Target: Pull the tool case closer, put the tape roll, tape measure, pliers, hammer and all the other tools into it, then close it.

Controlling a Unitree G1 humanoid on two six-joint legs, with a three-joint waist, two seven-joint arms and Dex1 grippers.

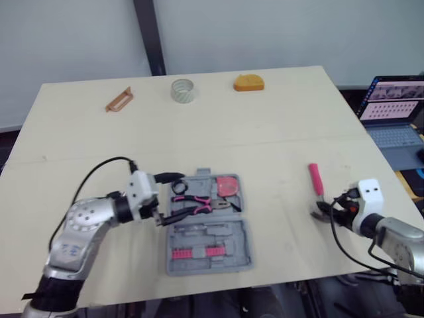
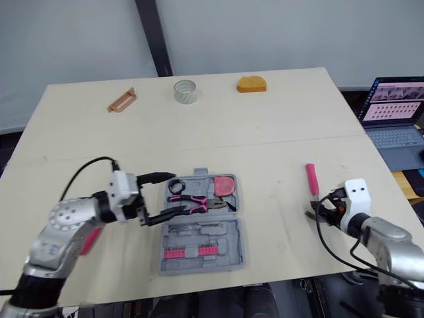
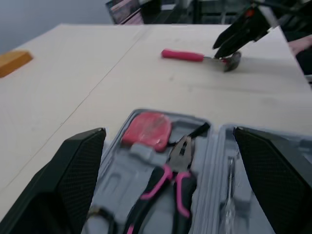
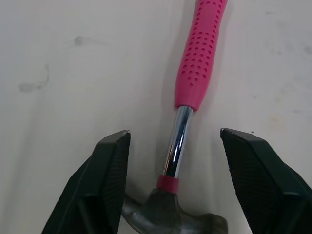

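An open grey tool case (image 1: 209,224) lies near the table's (image 1: 265,126) front edge. In its far half sit pink-handled pliers (image 1: 202,204) and a red tape measure (image 1: 227,185); a row of pink bits (image 1: 197,252) fills the near half. The left gripper (image 1: 187,193) hangs over the case's left side, fingers spread, one over the pliers' handles. To the right, well apart from the case, lies a pink-handled hammer (image 1: 316,180), with the right gripper (image 1: 329,212) at its head, possibly touching it. A tape roll (image 1: 183,90) stands at the far edge.
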